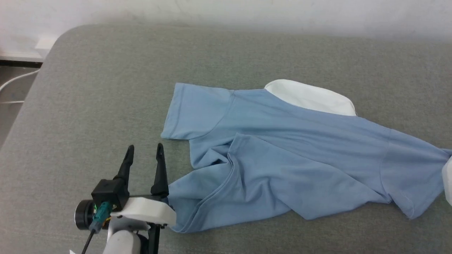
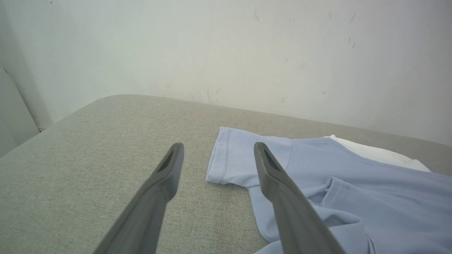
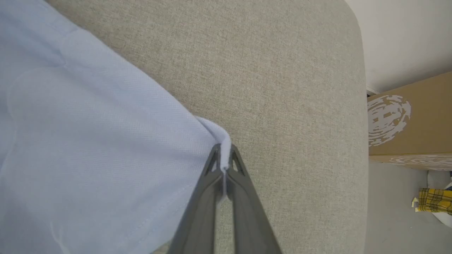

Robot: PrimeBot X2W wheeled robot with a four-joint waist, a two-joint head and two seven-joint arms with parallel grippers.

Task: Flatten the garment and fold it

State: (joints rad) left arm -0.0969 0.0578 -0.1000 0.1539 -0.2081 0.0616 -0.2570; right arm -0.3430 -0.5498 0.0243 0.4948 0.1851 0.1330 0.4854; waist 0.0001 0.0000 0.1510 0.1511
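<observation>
Jaws of right gripper (image 3: 223,152) clamped on edge of light blue short-sleeved polo shirt (image 1: 282,158); left gripper (image 1: 144,151) jaws apart, just beside shirt, over grey fabric worktop (image 1: 106,88).

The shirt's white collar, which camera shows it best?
The head view: the collar lies in plain sight at the far edge of the garment. The left wrist view catches a thin strip of it at a shallow angle. The right wrist view gives blue fabric pinched in the right gripper.
</observation>
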